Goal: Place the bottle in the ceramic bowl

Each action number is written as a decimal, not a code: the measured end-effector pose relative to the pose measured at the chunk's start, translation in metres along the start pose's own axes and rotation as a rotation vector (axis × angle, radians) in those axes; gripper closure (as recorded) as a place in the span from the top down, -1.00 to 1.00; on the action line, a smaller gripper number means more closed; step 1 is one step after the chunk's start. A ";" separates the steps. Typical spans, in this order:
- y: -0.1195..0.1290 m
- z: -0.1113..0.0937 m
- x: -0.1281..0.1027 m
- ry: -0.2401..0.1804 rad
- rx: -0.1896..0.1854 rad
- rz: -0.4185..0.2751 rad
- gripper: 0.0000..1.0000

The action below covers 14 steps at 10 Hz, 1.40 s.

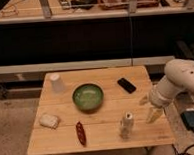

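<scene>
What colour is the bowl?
The bowl is green with a darker rim, best in the camera view. The pincer hangs beside the bottle.

Dim warm light, dark backdrop; end effector (pixel 149 108) pale at the table's (pixel 101 131) right edge.

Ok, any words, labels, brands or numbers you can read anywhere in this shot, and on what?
No text can be read anywhere.
Bottle: any label is too blurred to read.
Phone: dark face, no text shows.
Cup and green bowl: no print visible.
Gripper, just right of the bottle near the table's right edge: no legible marking.
</scene>
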 end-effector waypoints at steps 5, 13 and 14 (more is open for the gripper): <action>-0.002 0.021 0.001 -0.199 0.014 -0.038 0.30; 0.026 0.038 -0.071 -0.263 -0.147 -0.132 0.30; 0.029 0.037 -0.075 -0.265 -0.161 -0.141 0.25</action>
